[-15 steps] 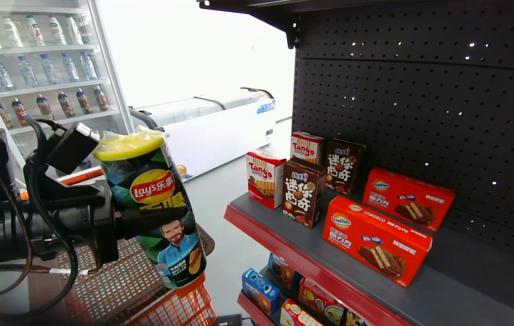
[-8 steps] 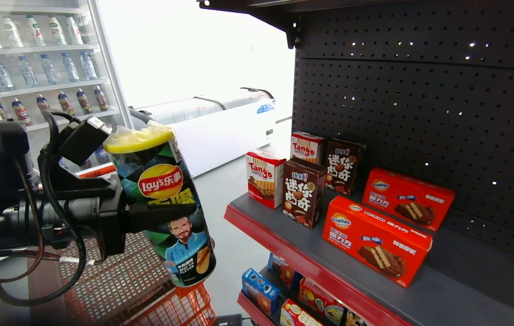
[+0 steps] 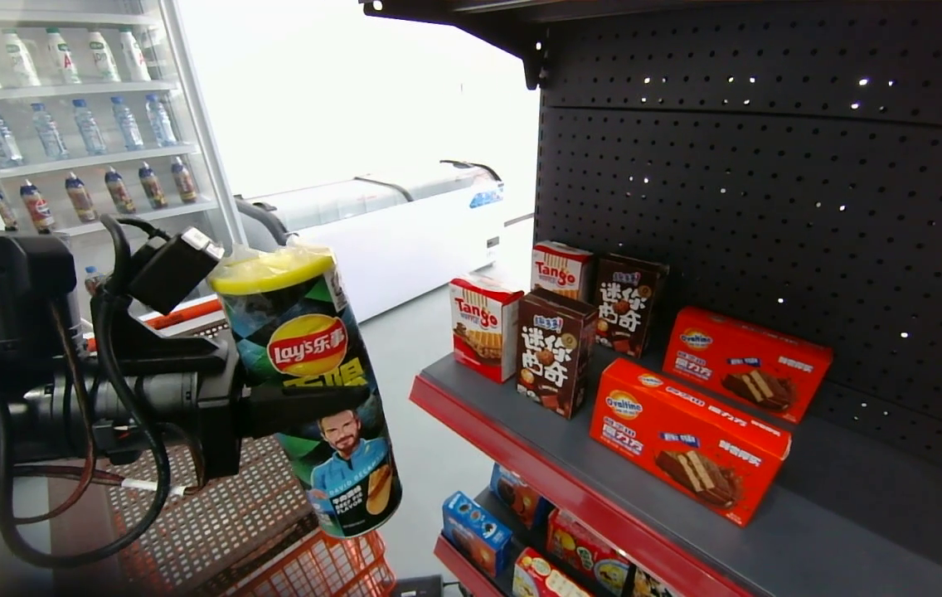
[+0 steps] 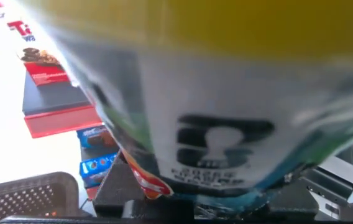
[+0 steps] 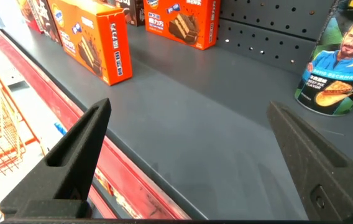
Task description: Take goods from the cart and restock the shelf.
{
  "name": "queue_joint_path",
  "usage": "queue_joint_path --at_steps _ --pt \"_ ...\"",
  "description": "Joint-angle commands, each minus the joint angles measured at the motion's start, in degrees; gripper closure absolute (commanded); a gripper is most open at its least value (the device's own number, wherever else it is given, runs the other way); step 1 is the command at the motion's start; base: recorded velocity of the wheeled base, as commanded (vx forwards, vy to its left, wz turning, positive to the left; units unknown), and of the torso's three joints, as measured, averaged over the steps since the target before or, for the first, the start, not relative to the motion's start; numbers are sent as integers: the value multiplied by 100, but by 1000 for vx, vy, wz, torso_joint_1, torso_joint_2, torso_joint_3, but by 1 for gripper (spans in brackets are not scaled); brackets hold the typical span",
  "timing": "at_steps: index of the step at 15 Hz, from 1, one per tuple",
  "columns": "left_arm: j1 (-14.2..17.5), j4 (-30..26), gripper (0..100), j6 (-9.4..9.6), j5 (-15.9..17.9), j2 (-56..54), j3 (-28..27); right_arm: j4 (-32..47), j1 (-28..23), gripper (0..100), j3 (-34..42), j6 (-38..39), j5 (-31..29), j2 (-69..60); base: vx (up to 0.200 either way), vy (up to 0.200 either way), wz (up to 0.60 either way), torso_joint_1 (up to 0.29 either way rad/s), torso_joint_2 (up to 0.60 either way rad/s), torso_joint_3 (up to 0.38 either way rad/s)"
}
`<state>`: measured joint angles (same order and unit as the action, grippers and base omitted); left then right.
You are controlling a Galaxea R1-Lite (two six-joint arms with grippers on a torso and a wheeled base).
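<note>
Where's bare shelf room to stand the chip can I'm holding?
Widest free patch: grey shelf between the front orange box and the standing can by the pegboard. A narrow strip runs along the red front edge. The left end is crowded with wafer boxes and brown boxes.

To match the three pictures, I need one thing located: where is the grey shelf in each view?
Head view: shelf at lower right, boxes on it, right of the can in the left gripper.
Left wrist view: shelf beyond the can.
Right wrist view: shelf under the open right gripper.
Shared landmark: its red edge.
</note>
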<state>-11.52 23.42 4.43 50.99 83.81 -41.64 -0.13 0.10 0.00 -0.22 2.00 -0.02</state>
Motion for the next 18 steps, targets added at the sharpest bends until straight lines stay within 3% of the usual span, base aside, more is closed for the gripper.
queue_joint_path --at_steps 1,7,11,14,18 --pt "-8 5 100 6 -2 -14 25 -4 -1 0 0 -4 2 2 0 0 -600 2 2 7" --pt "-61 22 100 15 16 -14 16 -4 -1 0 0 -4 2 2 0 0 -600 5 3 3" --pt "-325 22 100 15 16 -31 7 -4 -1 0 0 -4 2 2 0 0 -600 4 -1 0" --pt "-755 22 100 6 16 -128 -2 -4 -1 0 0 -4 2 2 0 0 -600 4 4 2" --pt "-799 22 100 6 7 -119 16 -4 -1 0 0 -4 2 2 0 0 -600 0 1 0"
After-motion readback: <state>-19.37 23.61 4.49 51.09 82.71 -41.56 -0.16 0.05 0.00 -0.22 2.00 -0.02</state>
